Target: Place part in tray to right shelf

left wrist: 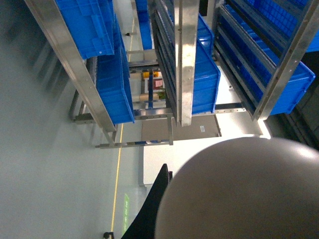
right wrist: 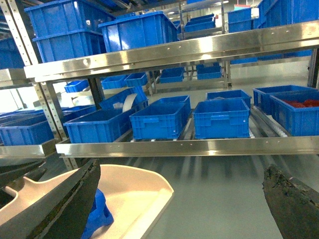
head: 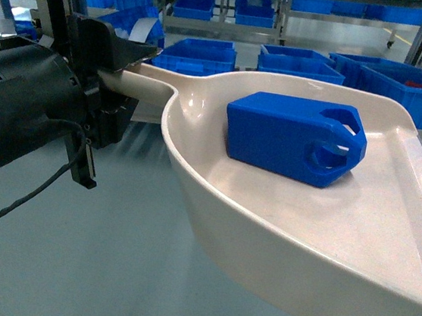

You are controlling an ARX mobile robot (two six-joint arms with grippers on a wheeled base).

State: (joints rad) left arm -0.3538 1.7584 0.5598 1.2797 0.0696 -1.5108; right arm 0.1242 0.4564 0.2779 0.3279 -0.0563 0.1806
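left claw (head: 117,79): black, at the left of the head view, clamped on the tray's thin wall; it holds the tray in the air above grey floor (head: 108,253).
tray (head: 278,242): cream scoop, raised curved rim, flat lip to the right, filling the middle and right of the head view; its underside fills the lower right of the left wrist view.
part (head: 295,138): blue block lying on its side inside the tray, notched, holed end toward the lip.
right claw (right wrist: 182,209): fingers (right wrist: 70,204) spread wide, nothing between them; tray and part show just behind the left-hand finger in the right wrist view.
shelf (right wrist: 199,145): steel rack with flat front rail, beyond the tray, carrying blue crates (right wrist: 159,117).
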